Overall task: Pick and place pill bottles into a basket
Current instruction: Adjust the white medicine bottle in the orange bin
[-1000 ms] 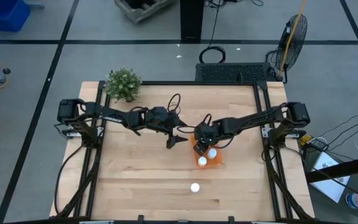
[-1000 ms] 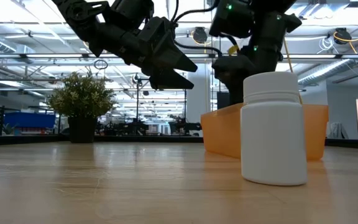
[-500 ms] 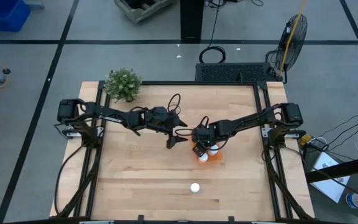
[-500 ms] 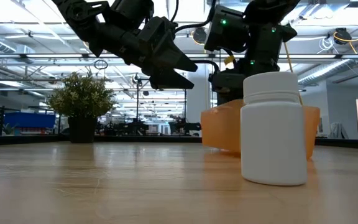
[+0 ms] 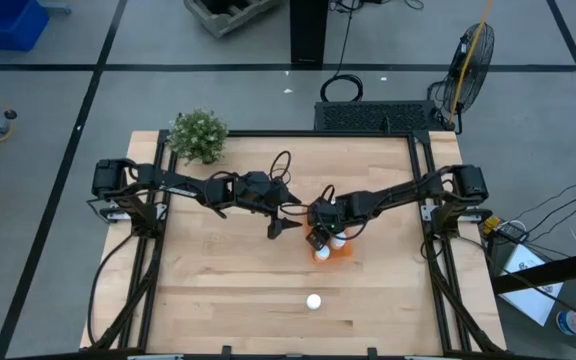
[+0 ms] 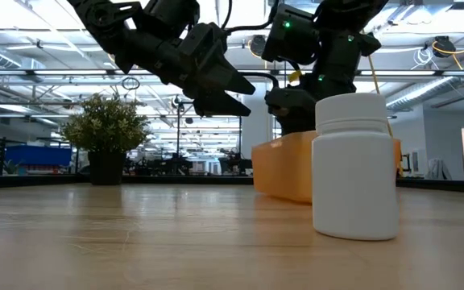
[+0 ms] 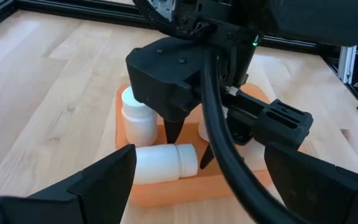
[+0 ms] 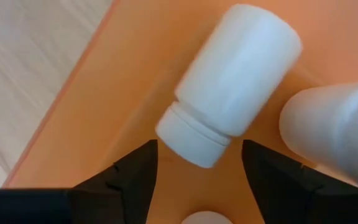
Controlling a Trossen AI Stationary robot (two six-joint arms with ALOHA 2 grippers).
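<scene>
The orange basket (image 5: 344, 252) sits on the table mid-right and holds white pill bottles. One lies on its side (image 7: 160, 163), one stands upright (image 7: 137, 118), and a third shows beside them (image 8: 334, 134). My right gripper (image 5: 319, 237) points steeply down into the basket, open, with its fingers on either side of the lying bottle's cap end (image 8: 194, 140). My left gripper (image 5: 285, 217) hovers open just left of the basket, above the table. One more pill bottle (image 5: 314, 301) stands upright alone on the table near the front edge. My right gripper's fingers (image 7: 173, 127) reach down inside the basket beside the lying bottle's cap end. The right wrist view shows a gap on each side of the cap. Whether a fingertip touches the bottle or the basket, I cannot tell.
A green potted plant (image 5: 198, 135) stands at the far left corner. Black frame rails (image 5: 423, 180) run along the table's sides. Bare wood lies between the basket and the lone bottle (image 6: 354, 169) and across the left half.
My right gripper has moved down and toward the table's left, deeper into the basket, with its fingers still apart. In the low view the basket has shifted a little toward the table's left.
</scene>
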